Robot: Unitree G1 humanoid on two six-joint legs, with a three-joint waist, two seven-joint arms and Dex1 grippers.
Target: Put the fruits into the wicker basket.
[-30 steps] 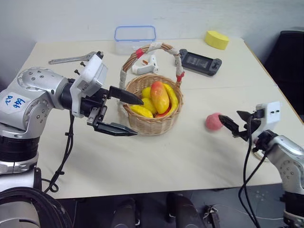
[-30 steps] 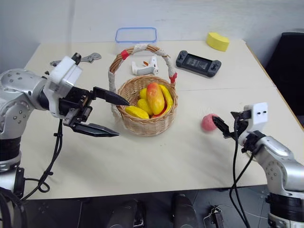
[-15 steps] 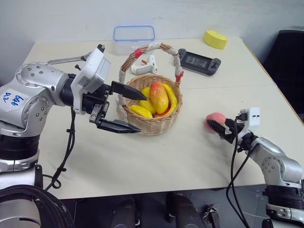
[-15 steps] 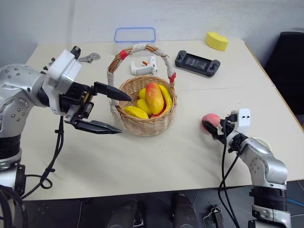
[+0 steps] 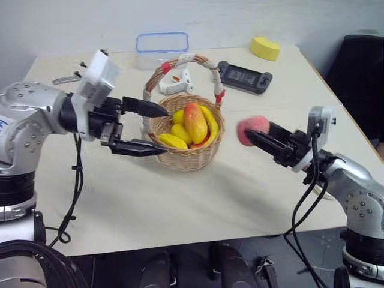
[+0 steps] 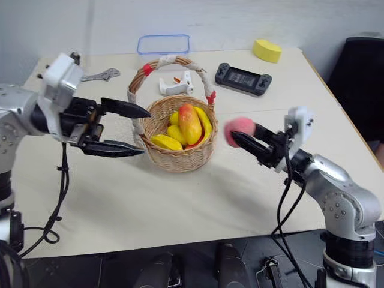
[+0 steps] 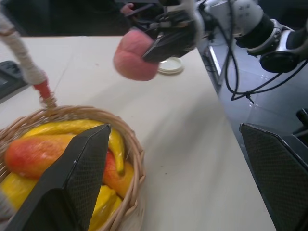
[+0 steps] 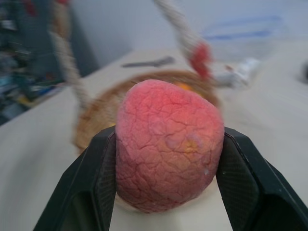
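Left eye view: the basket (image 5: 187, 141) stands on the desk (image 5: 198, 192), with the mango (image 5: 196, 122) lying on top of lemons (image 5: 170, 139) and a banana (image 5: 215, 123) inside it. The left hand (image 5: 157, 128) is beside the basket's left side with its fingers spread wide, one above the rim near the handle's foot, one low by the wall, holding nothing. The right hand (image 5: 251, 135) is lifted off the desk just right of the basket, fingers clamped on the peach (image 5: 250, 130). Toward the far edge lie a clear box (image 5: 161, 48), a white tool (image 5: 176, 83), a game controller (image 5: 243, 77), a yellow sponge (image 5: 264, 48) and a wrench (image 5: 64, 79).

Right eye view: the same layout; the peach (image 6: 237, 130) hangs in the air near the basket's (image 6: 174, 153) right rim, not above it.

Left wrist view: one wide-set finger (image 7: 79, 178) crosses the basket rim (image 7: 127, 144); the mango (image 7: 41, 154) and banana lie inside. Beyond, the right hand (image 7: 149, 50) holds the peach (image 7: 135, 57) above the desk. A small round lid (image 7: 169, 66) lies behind it.

Right wrist view: the peach (image 8: 168, 149) is pinched between both fingers (image 8: 96, 183), with the basket (image 8: 103, 113) blurred behind it.
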